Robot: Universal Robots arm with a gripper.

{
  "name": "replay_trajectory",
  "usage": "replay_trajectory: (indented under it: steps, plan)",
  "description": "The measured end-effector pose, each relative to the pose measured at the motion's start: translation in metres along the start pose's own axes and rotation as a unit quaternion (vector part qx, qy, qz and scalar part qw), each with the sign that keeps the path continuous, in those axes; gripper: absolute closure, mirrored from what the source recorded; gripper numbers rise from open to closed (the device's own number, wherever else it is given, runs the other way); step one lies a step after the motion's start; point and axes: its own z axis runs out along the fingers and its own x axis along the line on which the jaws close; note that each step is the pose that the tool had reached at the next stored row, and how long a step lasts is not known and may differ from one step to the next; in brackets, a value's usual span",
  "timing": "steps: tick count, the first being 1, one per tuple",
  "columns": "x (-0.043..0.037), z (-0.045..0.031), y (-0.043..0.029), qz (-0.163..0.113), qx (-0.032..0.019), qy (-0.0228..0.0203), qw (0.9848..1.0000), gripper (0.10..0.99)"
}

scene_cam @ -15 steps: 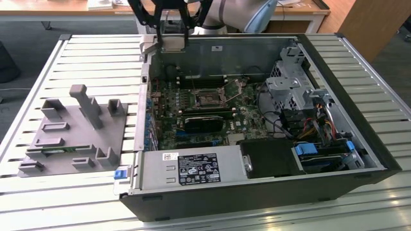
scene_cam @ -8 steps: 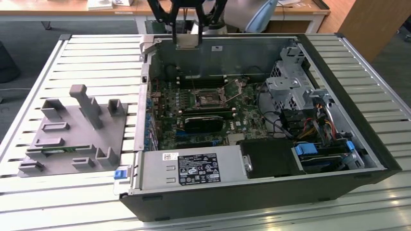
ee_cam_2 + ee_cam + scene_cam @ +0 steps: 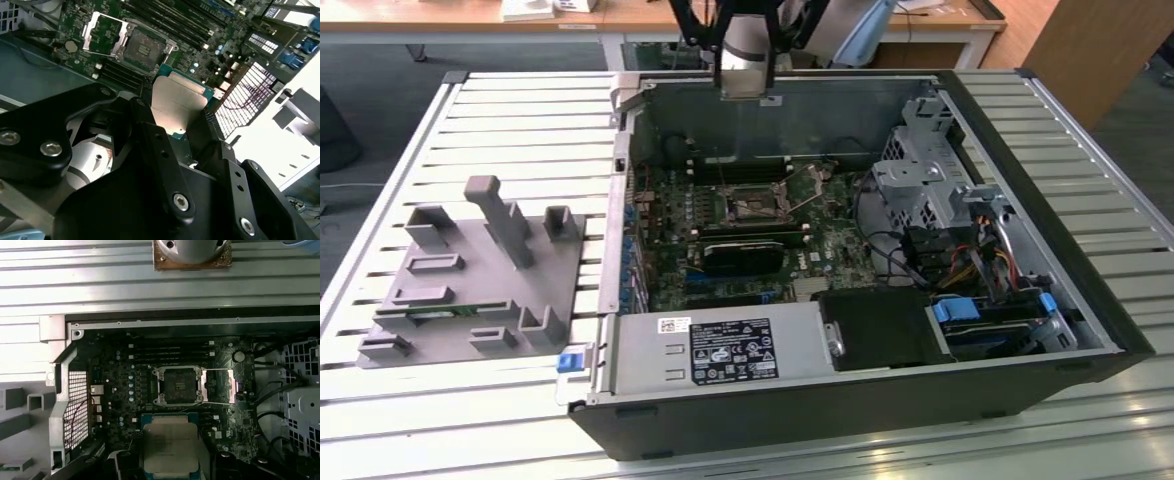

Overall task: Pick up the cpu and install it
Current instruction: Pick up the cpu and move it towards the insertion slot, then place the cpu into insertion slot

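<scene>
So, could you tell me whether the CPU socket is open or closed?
Open and empty: the CPU socket's load plate is flipped aside, while the gripper holds the cpu.

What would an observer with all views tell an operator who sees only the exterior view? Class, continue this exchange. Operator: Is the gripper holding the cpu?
Observer: Yes. In the second wrist view the gripper is shut on the cpu, gripping two opposite edges, metal top showing.
Operator: Is the socket empty?
Observer: Yes. In the first wrist view the socket is bare, its load plate swung open beside it.
Operator: Is the cpu seated?
Observer: No. In the first wrist view the cpu shows apart from the socket, not in it.
</scene>
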Motion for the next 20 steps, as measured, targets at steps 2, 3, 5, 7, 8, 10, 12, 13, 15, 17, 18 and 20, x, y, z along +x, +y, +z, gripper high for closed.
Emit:
replay_trajectory:
  steps: [2,3,5,7,8,10,12,13,15,17,18,20]
  plan:
    - [-0.0080,0.0005,0.0014,0.000,0.0000,0.0000,1.0000,0.561]
    - [-0.0118,0.0007,0.0021,0.000,0.0000,0.0000,1.0000,0.561]
    - [-0.0192,0.0012,0.0039,0.000,0.0000,0.0000,1.0000,0.561]
    - [-0.0258,0.0017,0.0064,0.000,0.0000,0.0000,1.0000,0.561]
    - [-0.0290,0.0020,0.0078,0.000,0.0000,-0.0001,1.0000,0.561]
    - [-0.0407,0.0028,0.0114,0.000,-0.0002,-0.0002,1.0000,0.561]
    - [-0.0421,0.0029,0.0114,0.000,-0.0002,-0.0002,1.0000,0.561]
    - [-0.0425,0.0029,0.0115,0.000,0.0001,-0.0002,1.0000,0.561]
    - [-0.0432,0.0028,0.0115,0.000,0.0004,-0.0002,1.0000,0.561]
    - [-0.0435,0.0031,0.0116,0.001,0.0004,-0.0002,1.0000,0.561]
    - [-0.0435,0.0032,0.0116,0.001,0.0004,-0.0003,1.0000,0.561]
    - [-0.0436,0.0035,0.0116,0.005,0.0004,-0.0005,1.0000,0.561]
